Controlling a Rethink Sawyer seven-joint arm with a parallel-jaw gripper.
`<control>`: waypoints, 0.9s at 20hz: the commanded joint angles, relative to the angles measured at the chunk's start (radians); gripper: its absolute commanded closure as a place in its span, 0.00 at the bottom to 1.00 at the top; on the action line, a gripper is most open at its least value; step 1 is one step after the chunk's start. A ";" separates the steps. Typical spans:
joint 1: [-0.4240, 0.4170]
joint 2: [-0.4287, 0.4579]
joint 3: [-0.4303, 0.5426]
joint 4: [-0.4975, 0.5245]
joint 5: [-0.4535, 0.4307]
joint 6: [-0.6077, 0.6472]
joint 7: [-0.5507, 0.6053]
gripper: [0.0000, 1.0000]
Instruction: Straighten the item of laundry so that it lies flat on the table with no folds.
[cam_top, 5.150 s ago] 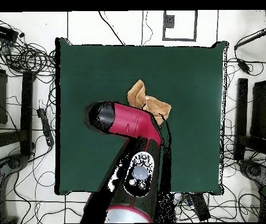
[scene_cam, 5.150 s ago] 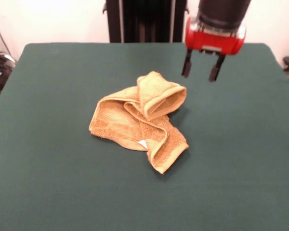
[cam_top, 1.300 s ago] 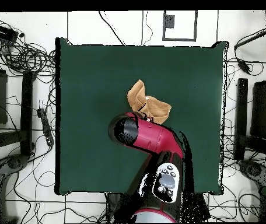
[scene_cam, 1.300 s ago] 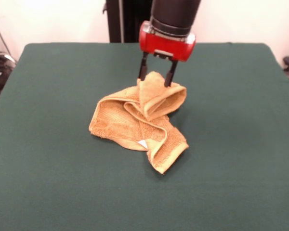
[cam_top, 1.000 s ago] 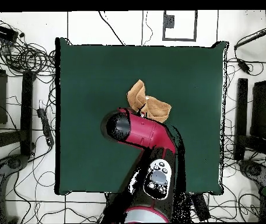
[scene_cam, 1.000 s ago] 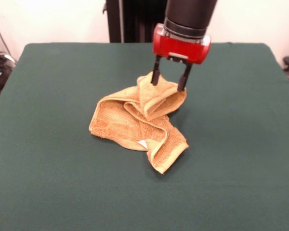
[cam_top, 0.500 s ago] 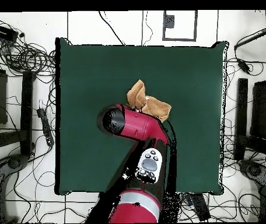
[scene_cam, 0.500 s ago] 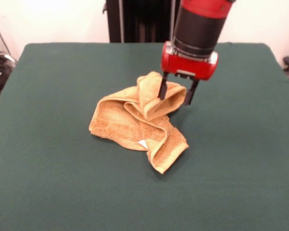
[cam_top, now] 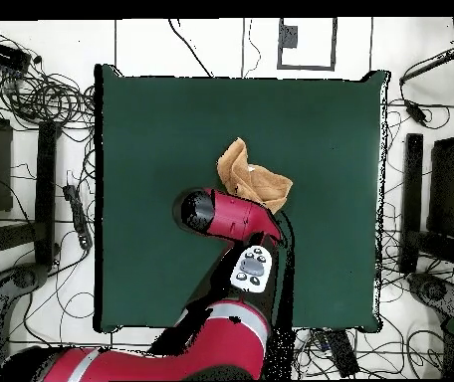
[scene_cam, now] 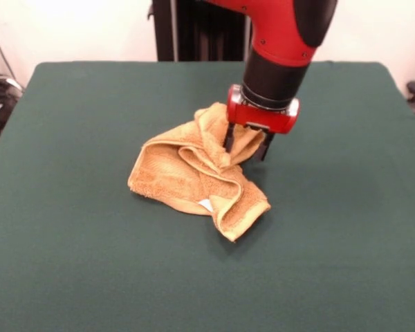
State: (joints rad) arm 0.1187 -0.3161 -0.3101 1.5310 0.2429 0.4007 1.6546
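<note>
Orange-tan terry, the item of laundry (scene_cam: 197, 178) lies crumpled near the middle of the table (scene_cam: 69, 263), its left part spread low, a small white label (scene_cam: 205, 205) showing at its front edge, and folds bunched up on its right. At that right, raised fold the gripper (scene_cam: 246, 146) is down, its dark fingers (scene_cam: 229, 137) apart and straddling the cloth.
</note>
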 commanded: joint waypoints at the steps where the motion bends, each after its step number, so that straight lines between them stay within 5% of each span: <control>1: 0.001 0.112 0.063 0.084 0.033 0.197 0.242 0.00; 9: 0.011 0.108 0.064 0.106 0.052 0.130 0.267 0.00; 10: 0.009 0.101 0.071 0.125 0.063 0.069 0.276 1.00; 18: 0.027 0.079 0.067 0.155 0.066 0.063 0.281 1.00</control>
State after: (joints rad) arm 0.1192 -0.3112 -0.3264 1.5289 0.2693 0.4209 1.6546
